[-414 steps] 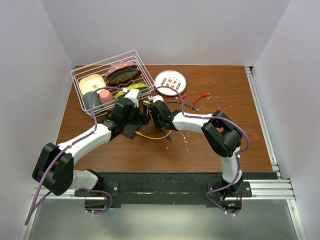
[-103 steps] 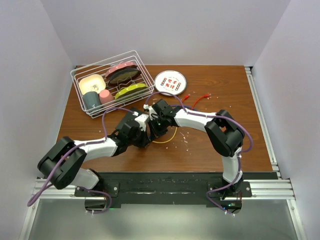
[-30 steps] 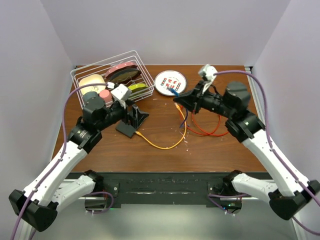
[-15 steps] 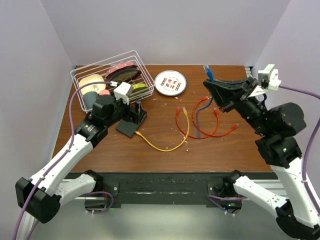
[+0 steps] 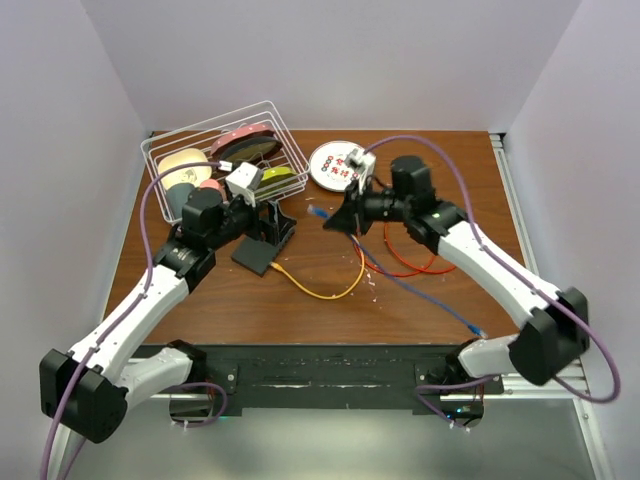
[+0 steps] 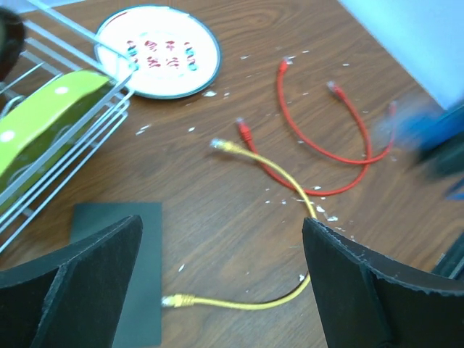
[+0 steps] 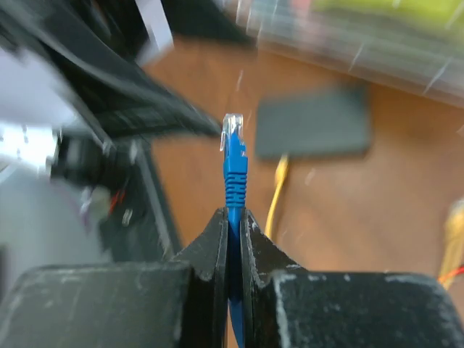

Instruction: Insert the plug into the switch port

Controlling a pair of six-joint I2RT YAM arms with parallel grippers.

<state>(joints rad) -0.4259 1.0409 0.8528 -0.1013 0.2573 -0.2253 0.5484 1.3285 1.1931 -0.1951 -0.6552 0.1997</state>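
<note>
The switch (image 5: 254, 256) lies flat on the table as a matte-black box, also seen under my left wrist (image 6: 148, 304) and blurred ahead of my right one (image 7: 312, 123). A yellow cable's plug (image 6: 176, 299) rests against the switch's edge. My left gripper (image 5: 272, 225) hangs open high above the switch, with nothing between its wide fingers (image 6: 221, 221). My right gripper (image 5: 335, 220) is shut on a blue plug (image 5: 318, 212), held off the table right of the switch. The plug's tip (image 7: 233, 156) sticks out past the shut gripper (image 7: 233, 217) toward the switch.
A wire rack (image 5: 215, 160) of dishes stands at the back left, and a round patterned plate (image 5: 330, 165) sits behind my right wrist. Red cable (image 5: 410, 262) and yellow cable (image 5: 325, 290) loop across the middle. The blue cable (image 5: 440, 305) trails toward the front right.
My right arm has risen from low near the table's middle, carrying the blue plug and dragging its cable. The left gripper has risen too and stays open.
</note>
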